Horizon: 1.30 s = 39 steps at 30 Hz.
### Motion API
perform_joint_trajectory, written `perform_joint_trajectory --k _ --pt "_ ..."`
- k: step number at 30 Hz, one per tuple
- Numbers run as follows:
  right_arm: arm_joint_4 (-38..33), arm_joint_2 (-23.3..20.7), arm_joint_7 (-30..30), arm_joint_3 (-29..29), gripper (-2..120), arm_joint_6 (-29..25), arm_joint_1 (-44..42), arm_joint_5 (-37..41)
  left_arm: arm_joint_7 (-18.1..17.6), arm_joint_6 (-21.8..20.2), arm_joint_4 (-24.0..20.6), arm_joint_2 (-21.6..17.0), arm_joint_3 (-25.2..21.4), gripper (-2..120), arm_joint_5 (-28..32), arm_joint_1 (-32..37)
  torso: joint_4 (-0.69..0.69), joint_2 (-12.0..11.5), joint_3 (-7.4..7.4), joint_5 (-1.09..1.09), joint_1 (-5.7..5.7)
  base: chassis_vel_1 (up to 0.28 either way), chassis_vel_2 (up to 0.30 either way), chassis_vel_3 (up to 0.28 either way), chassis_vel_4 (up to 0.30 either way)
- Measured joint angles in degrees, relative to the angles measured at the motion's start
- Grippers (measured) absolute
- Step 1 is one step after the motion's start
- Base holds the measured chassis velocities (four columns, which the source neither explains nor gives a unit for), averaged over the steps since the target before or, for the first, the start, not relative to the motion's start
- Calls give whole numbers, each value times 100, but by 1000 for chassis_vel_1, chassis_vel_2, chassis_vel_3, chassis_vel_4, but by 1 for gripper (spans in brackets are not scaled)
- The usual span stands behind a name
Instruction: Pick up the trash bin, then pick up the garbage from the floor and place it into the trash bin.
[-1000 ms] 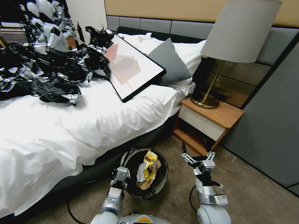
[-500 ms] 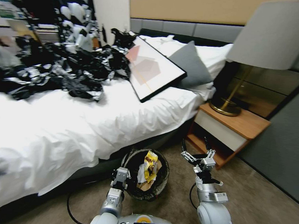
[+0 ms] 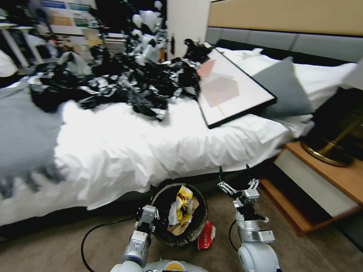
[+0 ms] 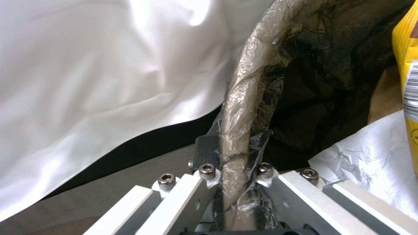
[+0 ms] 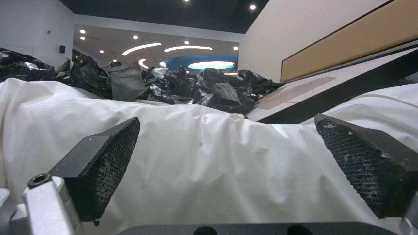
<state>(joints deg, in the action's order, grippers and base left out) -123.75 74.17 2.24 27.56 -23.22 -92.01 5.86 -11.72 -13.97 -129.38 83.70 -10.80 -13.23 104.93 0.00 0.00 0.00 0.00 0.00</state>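
Observation:
The trash bin (image 3: 197, 226), round with a black liner, hangs just above the carpet at the bed's side. My left gripper (image 3: 149, 213) is shut on its left rim. The left wrist view shows that gripper (image 4: 233, 169) clamped across the bagged rim (image 4: 239, 107). Inside lie garbage pieces: a yellow wrapper (image 3: 183, 201), white paper (image 4: 370, 156) and a brown paper bag (image 4: 385, 94). A red-and-white packet (image 3: 206, 235) lies on the floor right of the bin. My right gripper (image 3: 233, 180) is held up open and empty, right of the bin; its fingers (image 5: 104, 160) face the bed cover.
The white bed (image 3: 155, 146) fills the left and middle, with a heap of glossy black bags (image 3: 122, 84), a framed picture (image 3: 232, 89) and a grey pillow (image 3: 285, 88). A wooden nightstand (image 3: 343, 179) stands on the right. A black cable (image 3: 91, 242) loops on the carpet.
The whole picture has slid right, so the camera has turned left. The red-and-white packet has come into view beside the bin. Both grippers hold the same stance.

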Motion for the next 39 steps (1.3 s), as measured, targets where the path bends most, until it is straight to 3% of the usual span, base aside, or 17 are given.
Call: perform_joint_trajectory --k 29,39 --pt "10 58 -41 -54 100 -21 70 -2 -22 51 30 19 2 0 -50 -5 0 0 0 0 0 0 0 1 2" --pt "16 46 -70 -61 100 -36 73 3 -36 49 31 13 -5 0 -65 0 0 0 0 0 0 127 -107 -111 126"
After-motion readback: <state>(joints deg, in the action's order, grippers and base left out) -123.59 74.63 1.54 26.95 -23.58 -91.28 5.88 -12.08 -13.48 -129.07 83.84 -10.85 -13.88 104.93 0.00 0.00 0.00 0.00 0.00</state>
